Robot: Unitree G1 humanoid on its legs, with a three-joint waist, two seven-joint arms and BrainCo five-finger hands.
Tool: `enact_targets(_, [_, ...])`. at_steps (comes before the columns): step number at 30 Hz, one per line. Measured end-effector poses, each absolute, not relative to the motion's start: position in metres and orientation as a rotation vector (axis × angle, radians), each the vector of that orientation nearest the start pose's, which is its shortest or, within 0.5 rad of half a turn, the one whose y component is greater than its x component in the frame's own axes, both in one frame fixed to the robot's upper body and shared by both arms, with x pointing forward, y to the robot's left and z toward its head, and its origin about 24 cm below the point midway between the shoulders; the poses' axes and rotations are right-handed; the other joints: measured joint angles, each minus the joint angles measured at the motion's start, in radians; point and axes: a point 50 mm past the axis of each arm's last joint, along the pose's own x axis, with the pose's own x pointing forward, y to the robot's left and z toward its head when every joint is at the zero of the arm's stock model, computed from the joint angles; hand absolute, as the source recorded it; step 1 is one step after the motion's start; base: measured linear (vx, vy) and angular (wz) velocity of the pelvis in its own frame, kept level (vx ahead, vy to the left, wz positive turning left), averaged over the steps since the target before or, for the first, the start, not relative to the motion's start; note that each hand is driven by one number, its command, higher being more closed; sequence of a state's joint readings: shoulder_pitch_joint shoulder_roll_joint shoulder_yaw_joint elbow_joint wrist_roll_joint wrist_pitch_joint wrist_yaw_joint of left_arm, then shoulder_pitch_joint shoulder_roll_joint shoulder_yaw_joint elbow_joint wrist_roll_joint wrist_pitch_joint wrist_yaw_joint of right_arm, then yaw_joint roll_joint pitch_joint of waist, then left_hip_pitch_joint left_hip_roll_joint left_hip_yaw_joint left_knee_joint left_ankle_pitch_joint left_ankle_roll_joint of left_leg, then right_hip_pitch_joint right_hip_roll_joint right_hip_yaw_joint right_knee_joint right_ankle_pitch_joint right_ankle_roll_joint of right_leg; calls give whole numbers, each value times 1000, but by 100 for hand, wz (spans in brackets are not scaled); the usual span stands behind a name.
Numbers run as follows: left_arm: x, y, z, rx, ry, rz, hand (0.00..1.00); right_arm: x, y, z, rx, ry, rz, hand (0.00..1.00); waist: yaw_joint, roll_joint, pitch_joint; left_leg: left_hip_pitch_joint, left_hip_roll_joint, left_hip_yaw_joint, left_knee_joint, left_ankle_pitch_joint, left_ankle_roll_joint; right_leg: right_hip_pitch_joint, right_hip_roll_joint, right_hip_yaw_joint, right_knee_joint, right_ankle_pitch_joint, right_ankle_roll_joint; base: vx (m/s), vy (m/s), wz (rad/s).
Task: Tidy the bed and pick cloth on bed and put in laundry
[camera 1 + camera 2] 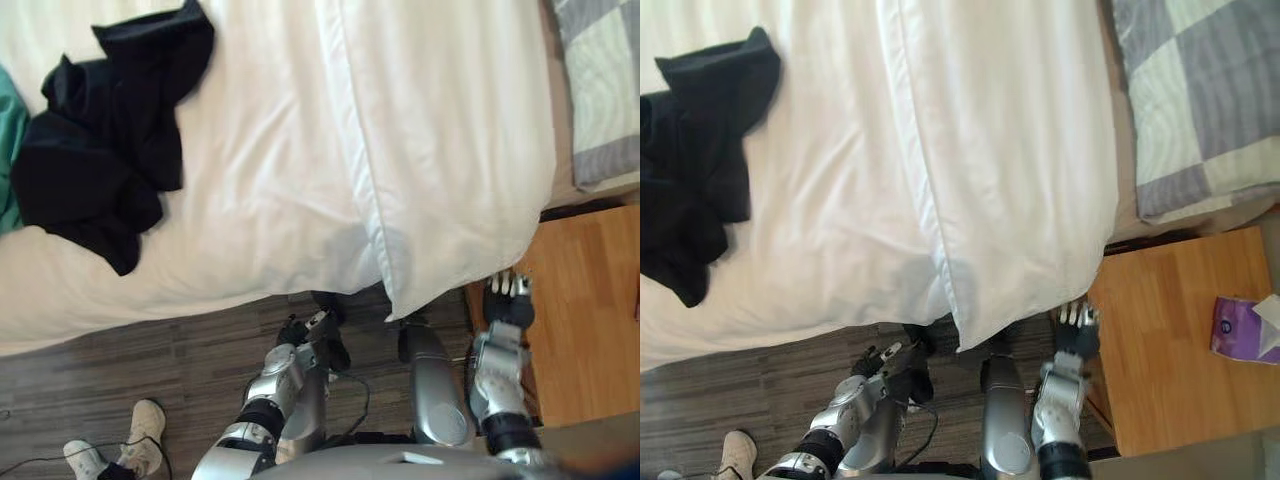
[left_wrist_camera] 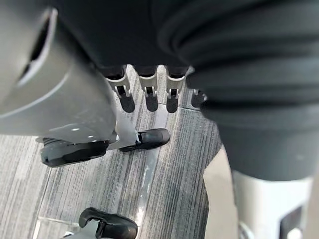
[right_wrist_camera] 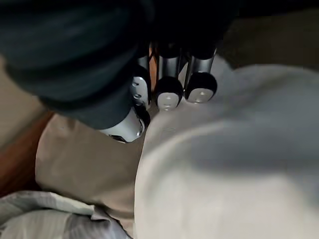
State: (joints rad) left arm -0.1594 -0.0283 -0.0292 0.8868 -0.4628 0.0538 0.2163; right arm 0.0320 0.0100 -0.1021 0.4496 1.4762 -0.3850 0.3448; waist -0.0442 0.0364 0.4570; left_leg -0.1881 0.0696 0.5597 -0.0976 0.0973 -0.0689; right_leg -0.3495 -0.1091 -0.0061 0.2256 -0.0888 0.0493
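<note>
Left hand point(image 1: 315, 335) hangs empty, fingers relaxed, over floor point(image 1: 120, 370) in eye views, black cloth point(image 1: 100, 150) on white duvet point(image 1: 300, 150), well apart from right hand point(image 1: 510, 295) by nightstand point(image 1: 590, 320); L wrist view: fingers point(image 2: 149, 94) straight; R wrist view: fingers point(image 3: 169, 94) closed on duvet's edge.

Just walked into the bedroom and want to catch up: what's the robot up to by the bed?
The robot stands at the bedside with both hands low. Its right hand has its fingers closed on the edge of the white duvet, next to a wooden nightstand. Its left hand hangs open over the floor. The black cloth lies on the bed, not yet picked up.
</note>
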Motion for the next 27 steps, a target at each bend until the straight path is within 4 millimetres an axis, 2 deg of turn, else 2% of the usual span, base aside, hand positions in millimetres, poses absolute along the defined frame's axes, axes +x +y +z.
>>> enact_targets(2, [203, 135, -118, -354, 847, 284, 0, 204, -203, -52, 1273, -175, -432, 100, -2, -6, -14, 39, 0, 11, 0, -3, -9, 35, 0, -3, -4, -1, 1, 89, -21, -18])
enact_targets(7, [177, 138, -131, -365, 912, 285, 0, 181, -203, -73, 1137, -22, -470, 100, -6, -27, -114, 102, 8, 10, -1, -9, -18, 133, 3, -26, -59, -1, 1, 78, -16, 5])
enact_targets(8, [166, 140, -137, -373, 943, 291, 0, 172, -202, -79, 1114, 16, -491, 100, -6, -31, -151, 132, 12, 10, -1, -15, -25, 177, 5, -36, -81, -1, 1, 50, -7, 10])
enact_targets(10, [156, 145, -141, -372, 967, 309, 0, 160, -201, -86, 1098, 51, -517, 100, -2, -38, -199, 158, 17, 13, -2, -20, -30, 219, 10, -39, -105, 0, 1, 45, -12, 5])
enact_targets(12, [143, 152, -147, -360, 1003, 306, 0, 146, -206, -90, 1082, 50, -567, 100, 4, -39, -255, 207, 33, 44, -6, -42, -4, 280, 23, -52, -132, 0, -1, 14, -18, -4])
enact_targets(13, [140, 154, -148, -355, 1011, 308, 0, 144, -209, -88, 1077, 34, -580, 100, 3, -40, -265, 218, 35, 47, -6, -45, -3, 295, 24, -55, -139, -1, -1, -2, -11, -8])
enact_targets(16, [125, 160, -153, -333, 1046, 304, 0, 141, -222, -61, 1038, -156, -535, 100, 3, -36, -302, 276, 38, 67, -7, -60, 0, 353, 25, -63, -153, -14, -7, 2, -9, -11])
enact_targets(18, [116, 165, -155, -331, 1060, 313, 0, 144, -222, -36, 1000, -273, -393, 100, 0, -37, -324, 308, 40, 69, -7, -68, -1, 386, 17, -99, -155, -21, -4, 6, -5, -2])
enact_targets(19, [115, 166, -155, -331, 1062, 318, 0, 145, -220, -31, 987, -287, -340, 100, 0, -38, -326, 315, 41, 67, -7, -72, -2, 397, 17, -104, -155, -22, -4, 0, -4, 5])
enact_targets(23, [109, 169, -157, -304, 1075, 317, 0, 161, -178, -12, 970, -255, 52, 100, 3, -39, -348, 330, 43, 45, -7, -73, -1, 426, 17, -131, -155, -26, -8, 30, -4, 15])
enact_targets(25, [110, 173, -156, -275, 1069, 306, 0, 175, -142, -4, 980, -191, 268, 100, 9, -39, -348, 321, 41, 7, -7, -71, 0, 426, 15, -160, -158, -27, -7, 17, -3, 39])
enact_targets(27, [112, 175, -155, -240, 1068, 282, 0, 188, -124, 3, 978, -176, 378, 100, 11, -40, -343, 299, 38, -24, -7, -66, 2, 417, 15, -176, -163, -27, -7, 2, -6, 37])
